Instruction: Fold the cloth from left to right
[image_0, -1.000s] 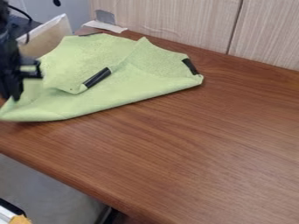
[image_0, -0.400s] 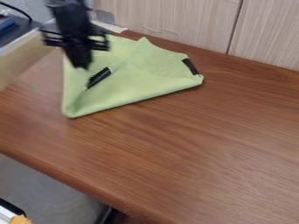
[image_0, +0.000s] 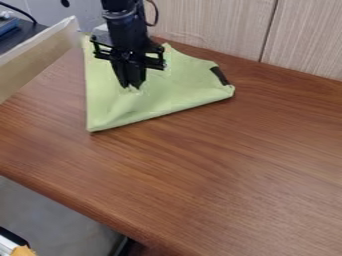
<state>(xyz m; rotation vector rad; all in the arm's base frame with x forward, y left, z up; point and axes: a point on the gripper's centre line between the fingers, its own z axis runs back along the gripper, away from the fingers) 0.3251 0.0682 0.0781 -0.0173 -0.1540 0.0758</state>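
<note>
Wood-grained brown table (image_0: 227, 160), its rounded near edge running obliquely from the left of the view to the bottom. Directly upon the far left portion lies a light green cloth (image_0: 174, 95), creased and partly folded, one corner directed toward the near edge; a black strip (image_0: 219, 75) marks its right side.

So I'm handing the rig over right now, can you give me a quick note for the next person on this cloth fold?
Gripper: fingers together, low over the cloth's left half, apparently pinching it.
Cloth: green, on the table near the wall panel, black patch at its right end.
Done: the left side looks turned in, leaving a fairly straight left edge.
Left: probably carry the held part farther right, lay it down, let go, back off. The cloth's right part looks uncovered.
</note>
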